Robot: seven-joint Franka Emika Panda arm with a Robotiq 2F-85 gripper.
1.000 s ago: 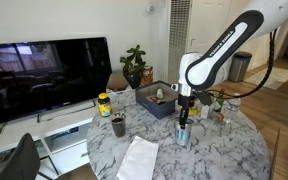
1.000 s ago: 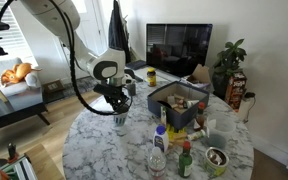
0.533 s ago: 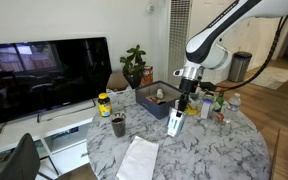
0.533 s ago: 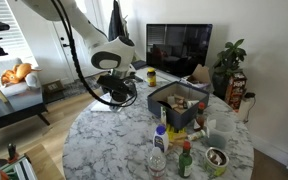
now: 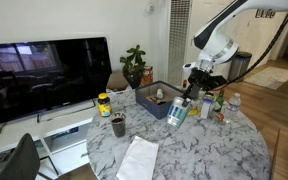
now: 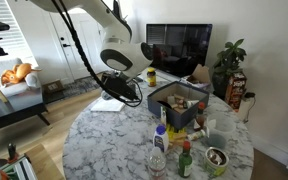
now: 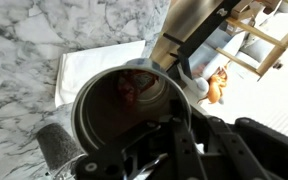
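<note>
My gripper [image 5: 189,97] is shut on a metal cup [image 5: 177,112] and holds it tilted in the air above the round marble table [image 5: 214,150], next to a dark blue box [image 5: 154,100]. In an exterior view the gripper [image 6: 121,88] hangs left of the same box [image 6: 179,101]. In the wrist view the cup's open mouth [image 7: 124,98] fills the middle, with a reddish inside, and the gripper [image 7: 149,142] clamps its side. A white napkin [image 7: 79,62] lies on the table below it.
A dark cup [image 5: 117,125], a yellow-lidded jar [image 5: 104,104] and a white napkin [image 5: 137,158] are on the table. Several bottles [image 6: 159,150] and a bowl [image 6: 217,157] stand near its edge. A TV [image 5: 44,75] and a plant [image 5: 134,65] stand behind.
The gripper has lifted the metal cup off the table, carried it up toward the blue box and tilted it.
</note>
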